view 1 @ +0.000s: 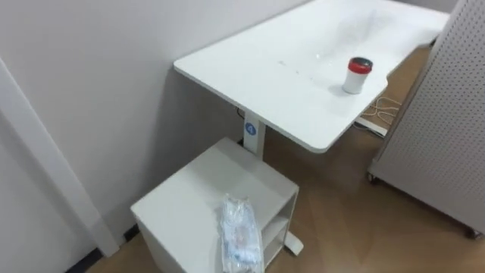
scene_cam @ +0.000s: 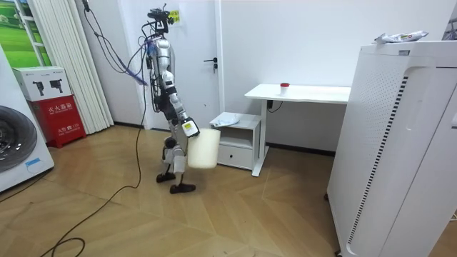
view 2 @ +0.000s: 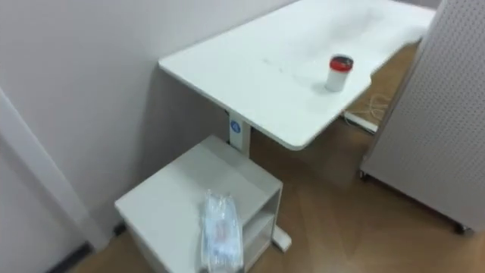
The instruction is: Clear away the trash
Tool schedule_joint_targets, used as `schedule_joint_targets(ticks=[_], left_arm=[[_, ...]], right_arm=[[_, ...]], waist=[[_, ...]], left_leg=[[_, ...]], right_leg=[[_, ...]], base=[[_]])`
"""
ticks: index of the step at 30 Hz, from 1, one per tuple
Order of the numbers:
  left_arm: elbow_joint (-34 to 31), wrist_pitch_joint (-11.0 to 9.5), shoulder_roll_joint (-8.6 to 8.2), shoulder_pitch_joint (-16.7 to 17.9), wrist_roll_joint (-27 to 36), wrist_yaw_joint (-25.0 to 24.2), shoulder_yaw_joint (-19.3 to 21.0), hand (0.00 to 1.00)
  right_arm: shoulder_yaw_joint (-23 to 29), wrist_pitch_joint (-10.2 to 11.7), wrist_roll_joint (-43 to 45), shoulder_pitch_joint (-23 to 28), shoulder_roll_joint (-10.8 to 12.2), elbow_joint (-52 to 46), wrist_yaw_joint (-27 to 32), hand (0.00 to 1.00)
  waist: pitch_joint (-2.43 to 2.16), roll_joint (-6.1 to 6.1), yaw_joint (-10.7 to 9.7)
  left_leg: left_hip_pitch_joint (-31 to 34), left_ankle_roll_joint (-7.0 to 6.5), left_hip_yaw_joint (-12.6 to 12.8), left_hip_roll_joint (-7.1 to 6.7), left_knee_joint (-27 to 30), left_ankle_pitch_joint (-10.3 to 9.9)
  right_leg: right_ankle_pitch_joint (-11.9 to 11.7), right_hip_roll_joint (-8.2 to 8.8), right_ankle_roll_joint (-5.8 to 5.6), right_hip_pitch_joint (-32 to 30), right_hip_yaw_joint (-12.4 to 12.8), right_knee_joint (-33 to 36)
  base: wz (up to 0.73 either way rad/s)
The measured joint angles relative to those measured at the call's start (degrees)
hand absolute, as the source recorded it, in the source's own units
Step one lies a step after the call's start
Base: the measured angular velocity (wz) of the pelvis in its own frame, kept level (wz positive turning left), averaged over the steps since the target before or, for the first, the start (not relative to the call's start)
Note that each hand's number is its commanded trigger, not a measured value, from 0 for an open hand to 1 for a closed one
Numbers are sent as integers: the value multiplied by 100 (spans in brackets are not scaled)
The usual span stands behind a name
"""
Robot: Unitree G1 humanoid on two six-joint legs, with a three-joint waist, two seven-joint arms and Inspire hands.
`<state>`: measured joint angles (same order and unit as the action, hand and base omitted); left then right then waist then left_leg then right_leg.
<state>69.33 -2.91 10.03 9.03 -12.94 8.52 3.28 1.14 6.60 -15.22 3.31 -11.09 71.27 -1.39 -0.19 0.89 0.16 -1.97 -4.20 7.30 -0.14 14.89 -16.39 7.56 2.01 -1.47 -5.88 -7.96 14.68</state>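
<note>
We count one white bench (view 1: pixel 258 76), one low cabinet (view 1: pixel 189 201), one small red-lidded pot (view 1: pixel 357 74) and one perforated panel (view 1: pixel 447 129). We count two pieces of crumpled litter: one clear wrapper (view 1: pixel 241 235) and one packet (scene_cam: pixel 401 36). We also count one pale bin (scene_cam: pixel 203 148), one washing machine (scene_cam: pixel 14 143) and one red box (scene_cam: pixel 63 118).

A white rectangular desk (view 1: pixel 265 76) stands against the wall. A small white canister with a red lid (view 1: pixel 357 75) sits near the desk's right edge. Before and below the desk's near corner is a low white cabinet (view 1: pixel 189 201). A crumpled clear plastic wrapper (view 1: pixel 241 235) lies on the cabinet top, at its near right edge. A white perforated panel (view 1: pixel 447 129) stands right of the desk, with the desk's white foot and some cables on the floor between them.
</note>
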Motion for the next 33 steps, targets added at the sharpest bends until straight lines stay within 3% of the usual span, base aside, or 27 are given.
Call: schedule_joint_targets(ticks=[2, 3, 5, 6, 7, 8, 9, 10, 11, 12, 15, 16, 18, 21, 24, 28, 33], left_arm=[[-42, -34, 6, -122, -8, 26, 43, 0], [-73, -144, 6, -195, -11, 104, 49, 0], [-89, -308, 6, -386, -5, 235, 44, 0], [-98, -364, 5, -520, -5, 325, 1, 0], [-88, -430, -17, -710, -8, 424, -51, 0], [-83, -480, -43, -860, -14, 477, -101, 0], [-107, -636, -137, -1161, -21, 537, -173, 0], [-341, -766, -187, -1464, -110, 612, -246, 0], [-422, -848, -190, -1533, -177, 662, -243, 0], [-462, -931, -212, -1660, -299, 818, -249, 0], [-518, -1005, -227, -1907, -459, 1244, -411, 0], [-521, -1084, -231, -2035, -456, 1373, -422, 0], [-518, -1170, -230, -2255, -447, 1544, -413, 0], [-518, -1291, -158, -2633, -331, 1902, -409, 0], [-534, -1442, -17, -2960, -303, 2181, -410, 0], [-548, -1567, 140, -3236, -282, 2512, -438, 0], [-547, -1771, 184, -3481, -228, 2765, -814, 0]], right_arm=[[-57, 55, 10, -12, 28, 5, 13, 100], [-135, 90, 19, -53, 38, 8, 44, 100], [-278, 114, 19, -139, 34, -1, 87, 100], [-396, 132, 20, -261, 36, 5, 121, 100], [-485, 147, 28, -386, 43, 19, 158, 100], [-488, 173, 32, -424, 55, 51, 188, 100], [-395, 275, 82, -481, 33, 237, 234, 100], [-141, 281, 167, -609, 52, 316, 309, 100], [-104, 256, 215, -709, 84, 393, 345, 100], [-124, 262, 230, -876, 131, 468, 379, 100], [-470, 262, 351, -1117, 156, 466, 370, 100], [-569, 261, 418, -1147, 163, 466, 351, 100], [-665, 249, 327, -1207, 162, 471, 316, 100], [-784, 236, 135, -1346, 131, 433, 294, 100], [-937, 374, -7, -1429, 104, 398, 259, 100], [-1114, 457, -91, -1442, 107, 276, 247, 100], [-1278, 467, -326, -1471, 120, 151, 253, 100]], waist=[[34, -55, -46], [63, -99, -68], [66, -108, -89], [48, -150, -150], [112, -191, -195], [172, -225, -205], [171, -186, -221], [177, -39, -178], [179, -90, -65], [178, -125, 40], [218, -51, 72], [253, -2, 4], [297, 29, -60], [316, 72, -217], [334, 76, -317], [355, 79, -523], [393, 50, -650]], left_leg=[[85, 3, 48, 9, 128, 2], [178, 3, 91, 16, 265, 2], [276, 4, 157, 20, 297, 1], [475, 19, 191, 8, 512, -8], [1013, 136, 301, 16, 1407, 0], [1395, 253, 350, 39, 1850, -78], [2051, 342, 142, 118, 1597, -122], [2628, -62, 178, 386, 1463, 373], [2708, -68, 391, 370, 1534, 375], [2740, -140, 690, 371, 1485, 378], [2741, -211, 827, 339, 1453, 374], [2739, -226, 822, 339, 1421, 359], [2773, -173, 835, 331, 1423, 356], [3042, -115, 879, 408, 1614, 387], [3315, -79, 883, 472, 1786, 408], [3486, -55, 766, 479, 1870, 442], [3621, -66, 767, 485, 1865, 471]], right_leg=[[0, 42, 1, -6, 26, 0], [0, 51, 0, -25, 70, 2], [-1, 19, 2, -130, 79, 26], [-6, 90, 8, -215, 90, 32], [-16, 210, 4, -265, 369, 23], [-11, 275, -35, -289, 652, 9], [-19, 300, -96, -477, 837, 71], [181, 287, -328, -894, 869, 453], [311, 337, -386, -1080, 896, 661], [350, 416, -403, -1285, 707, 835], [330, 464, -377, -1418, 540, 908], [327, 460, -390, -1451, 525, 958], [329, 487, -380, -1620, 469, 1145], [352, 460, -303, -2010, 482, 1472], [432, 441, -220, -2379, 484, 1726], [391, 396, -201, -2578, 469, 1824], [393, 388, -178, -2732, 469, 1845]], base=[[6], [11], [5], [24], [39], [75], [81], [58], [0], [-41], [-36], [-19], [-12], [-17], [-21], [-14], [0]])
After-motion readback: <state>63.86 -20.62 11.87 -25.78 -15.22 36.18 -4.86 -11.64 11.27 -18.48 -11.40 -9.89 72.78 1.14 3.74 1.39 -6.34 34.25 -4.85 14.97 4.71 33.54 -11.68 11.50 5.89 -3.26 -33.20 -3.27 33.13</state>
